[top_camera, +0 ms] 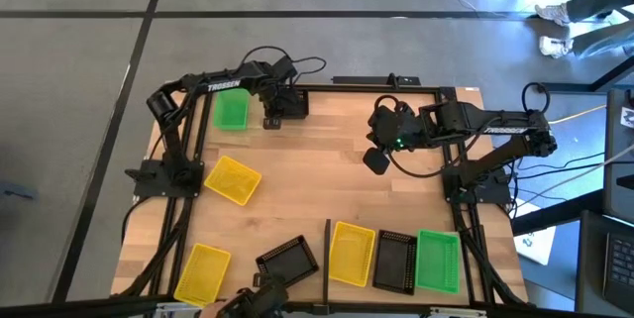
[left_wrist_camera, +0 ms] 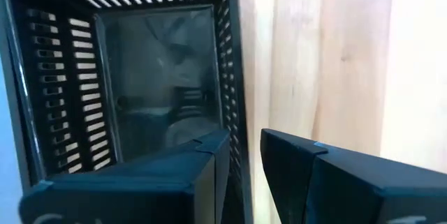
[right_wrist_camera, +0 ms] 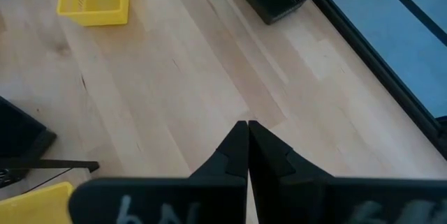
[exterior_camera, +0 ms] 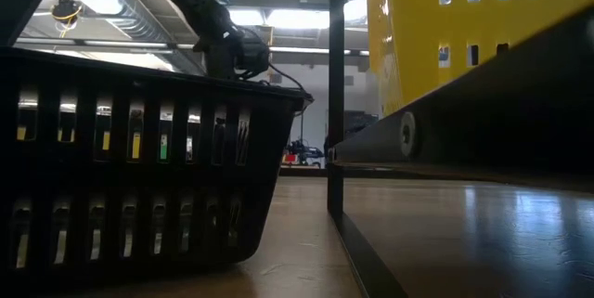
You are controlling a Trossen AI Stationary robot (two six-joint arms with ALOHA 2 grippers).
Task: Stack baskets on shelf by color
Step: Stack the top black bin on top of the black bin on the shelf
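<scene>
left gripper (left_wrist_camera: 244, 137): far left of the table, fingers parted astride the long side wall of a black basket (left_wrist_camera: 160, 77); one finger inside, one outside over bare wood; a sliver of wood visible beside the wall, so apparently not yet pinching.
right gripper (right_wrist_camera: 248, 130): clenched on nothing, hanging over the open table right of centre.
shelf (top_camera: 328, 244): near right, already carrying a yellow basket (top_camera: 351, 253), a second black one (top_camera: 394, 260) and a green one (top_camera: 438, 260) side by side.
loose baskets: green (top_camera: 231, 112) just left of the left gripper; yellow (top_camera: 233, 179) at centre left; another yellow (top_camera: 203, 270) and a black (top_camera: 289, 257) near left.
weight: likely very light; thin moulded plastic, empty.
stiffness: probably springy lattice walls, bowing under a hard squeeze.
grip point: best at the rim midway along a side wall, to limit tilt when lifted.
slip: smooth plastic, prone to swinging or sliding from a one-wall pinch.
nesting: tapered sides, likely to seat easily if lowered level onto the black one.
</scene>
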